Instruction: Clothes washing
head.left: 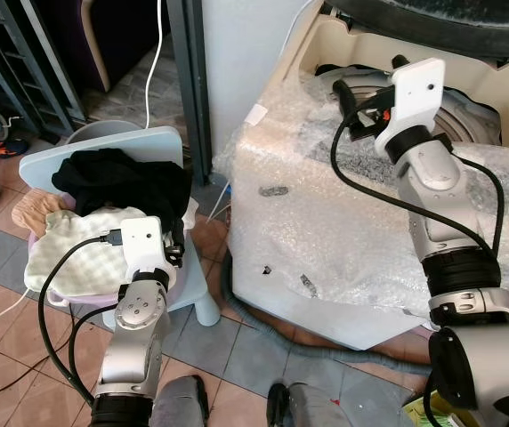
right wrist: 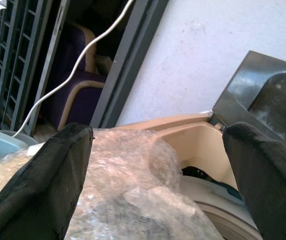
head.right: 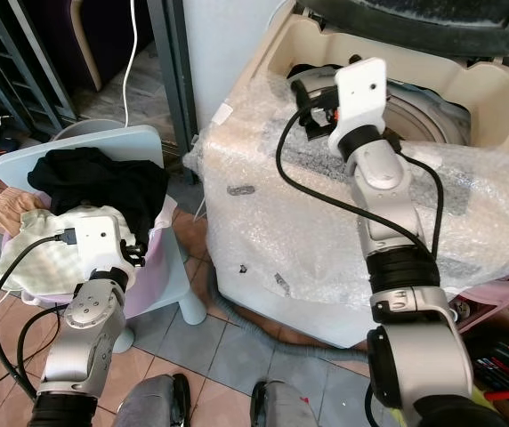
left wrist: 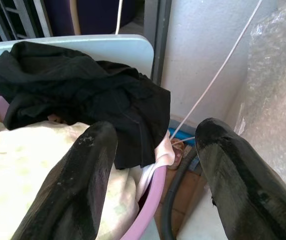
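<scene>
A washing machine wrapped in bubble wrap stands on the right, its dark lid raised and the drum opening showing. My right gripper hovers open over the machine's top front-left corner, nothing between its fingers. On the left a pink basin holds a black garment lying over a pale yellow cloth. My left gripper is open just above the basin's right rim, beside the black garment, holding nothing.
The basin rests on a light blue chair. A grey hose curls on the tiled floor at the machine's base. A white cable hangs by the dark door frame. A metal grille stands at far left.
</scene>
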`<state>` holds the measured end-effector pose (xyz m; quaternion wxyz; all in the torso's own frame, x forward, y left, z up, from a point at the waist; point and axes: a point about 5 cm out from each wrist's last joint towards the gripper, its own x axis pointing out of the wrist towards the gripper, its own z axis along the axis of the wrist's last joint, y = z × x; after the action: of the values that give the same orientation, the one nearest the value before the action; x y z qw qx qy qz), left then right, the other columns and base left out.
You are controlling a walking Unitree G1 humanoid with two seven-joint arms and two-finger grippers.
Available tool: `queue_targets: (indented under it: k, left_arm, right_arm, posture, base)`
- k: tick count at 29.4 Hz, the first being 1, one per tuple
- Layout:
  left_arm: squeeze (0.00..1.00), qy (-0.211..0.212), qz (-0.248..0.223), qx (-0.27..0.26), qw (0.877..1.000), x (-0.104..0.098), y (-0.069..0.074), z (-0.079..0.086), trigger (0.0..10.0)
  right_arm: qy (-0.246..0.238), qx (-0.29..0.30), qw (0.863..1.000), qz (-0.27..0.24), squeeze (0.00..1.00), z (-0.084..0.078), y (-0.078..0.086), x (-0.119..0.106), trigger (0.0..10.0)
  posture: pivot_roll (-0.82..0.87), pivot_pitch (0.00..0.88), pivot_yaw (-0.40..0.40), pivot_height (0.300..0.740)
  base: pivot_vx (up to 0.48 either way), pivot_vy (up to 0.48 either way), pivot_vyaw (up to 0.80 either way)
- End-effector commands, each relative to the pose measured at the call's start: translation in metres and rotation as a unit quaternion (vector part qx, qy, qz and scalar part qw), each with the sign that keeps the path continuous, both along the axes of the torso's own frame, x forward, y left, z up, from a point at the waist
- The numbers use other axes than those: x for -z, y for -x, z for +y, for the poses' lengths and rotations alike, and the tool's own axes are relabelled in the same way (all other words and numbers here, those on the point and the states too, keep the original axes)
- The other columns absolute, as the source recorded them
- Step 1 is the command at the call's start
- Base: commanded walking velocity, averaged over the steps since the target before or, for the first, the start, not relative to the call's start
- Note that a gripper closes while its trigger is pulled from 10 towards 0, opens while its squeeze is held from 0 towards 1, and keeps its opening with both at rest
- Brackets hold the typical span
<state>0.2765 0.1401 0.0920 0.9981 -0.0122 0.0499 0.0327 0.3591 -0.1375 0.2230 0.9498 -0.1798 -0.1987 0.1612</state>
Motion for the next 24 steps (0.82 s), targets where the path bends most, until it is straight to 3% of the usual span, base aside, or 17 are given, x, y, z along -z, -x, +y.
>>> queue_targets:
  k: [1,7,9,14,18,20,21,22,24]
  left_arm:
    - [0.00,-0.011,-0.016,0.001,1.000,-0.004,-0.002,-0.002,10.0]
    - [0.00,-0.014,-0.041,-0.001,0.999,-0.017,-0.005,-0.003,10.0]
    - [0.00,-0.008,-0.044,-0.005,0.999,-0.022,-0.007,-0.001,10.0]
    - [0.00,-0.007,-0.025,-0.004,1.000,-0.016,-0.008,0.000,10.0]
    - [0.00,-0.009,-0.024,-0.003,1.000,-0.015,-0.008,-0.001,10.0]
    - [0.00,-0.014,-0.028,-0.004,1.000,-0.014,-0.003,0.002,10.0]
    - [0.00,-0.014,-0.028,-0.004,1.000,-0.014,-0.003,0.002,10.0]
    - [0.00,-0.020,-0.023,-0.007,1.000,-0.012,0.001,0.005,10.0]
    - [0.00,-0.022,-0.022,-0.002,1.000,-0.012,0.003,0.004,10.0]
  right_arm:
    - [0.017,-0.011,0.999,-0.041,0.00,0.009,0.010,-0.005,10.0]
    - [0.001,0.015,0.999,-0.035,0.00,0.006,0.030,0.018,10.0]
    - [-0.048,0.077,0.996,0.012,0.00,-0.005,0.042,0.041,10.0]
    - [-0.109,0.121,0.985,0.054,0.00,-0.008,0.057,0.059,10.0]
    - [-0.112,0.129,0.983,0.068,0.00,-0.011,0.063,0.065,10.0]
    - [-0.106,0.142,0.979,0.098,0.00,-0.025,0.078,0.080,10.0]
    - [-0.106,0.142,0.979,0.098,0.00,-0.025,0.078,0.080,10.0]
    - [-0.102,0.159,0.974,0.123,0.00,-0.037,0.089,0.091,10.0]
    - [-0.102,0.171,0.971,0.135,0.00,-0.042,0.092,0.096,10.0]
  posture:
    - [0.02,0.081,-0.005,0.740]
    - [0.04,0.064,-0.032,0.740]
    - [0.04,0.076,-0.020,0.740]
    - [0.01,0.105,0.010,0.740]
    - [0.01,0.107,0.009,0.740]
    - [0.01,0.113,0.005,0.740]
    - [0.01,0.113,0.005,0.740]
    - [0.01,0.122,0.003,0.740]
    - [0.01,0.126,0.003,0.740]
  base:
    - [0.000,0.000,0.00]
    - [0.000,0.000,0.00]
    - [0.000,0.000,0.00]
    - [0.000,0.337,0.00]
    - [0.000,0.480,0.00]
    - [0.000,0.480,0.00]
    - [0.000,0.480,0.00]
    - [0.000,0.480,0.00]
    - [0.000,0.480,0.00]
